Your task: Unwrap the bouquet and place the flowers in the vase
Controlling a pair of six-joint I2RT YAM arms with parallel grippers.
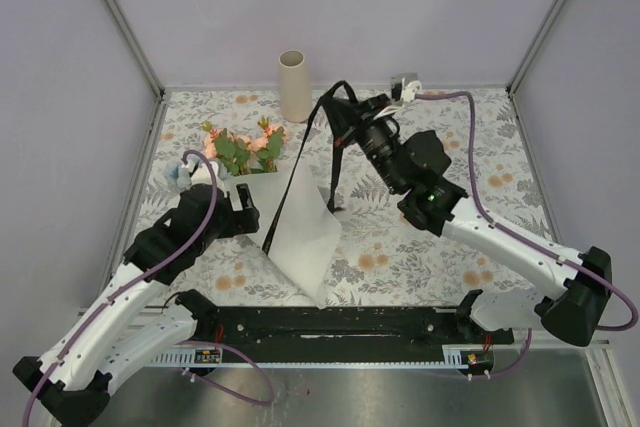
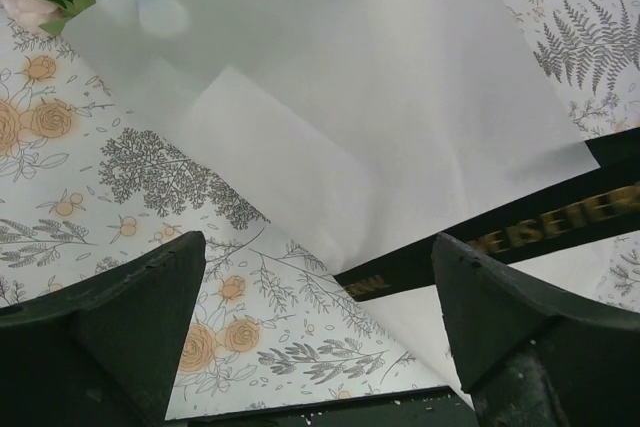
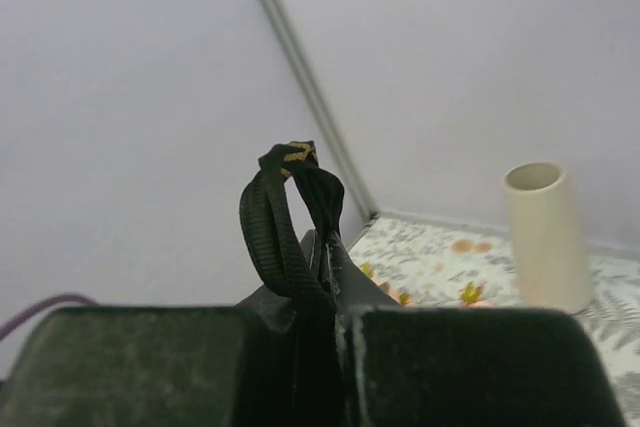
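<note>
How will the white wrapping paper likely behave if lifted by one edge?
The paper is probably floppy and light: it lies in thin, overlapping sheets. It may also drag, since the black ribbon crosses it and the shut right gripper holds that ribbon.

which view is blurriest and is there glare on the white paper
Right wrist: the right claw is a blurred foreground, the black ribbon it pinches sharper, the vase slightly soft. Left wrist: white paper bright but not glaring, faint fold shadow. Top external: evenly lit, sharp.

Stems of flowers point(image 1: 240, 150) hidden under white paper point(image 1: 305, 232), blooms cropped at left wrist view's top, ribbon point(image 2: 560, 219) lettering partly legible.
</note>
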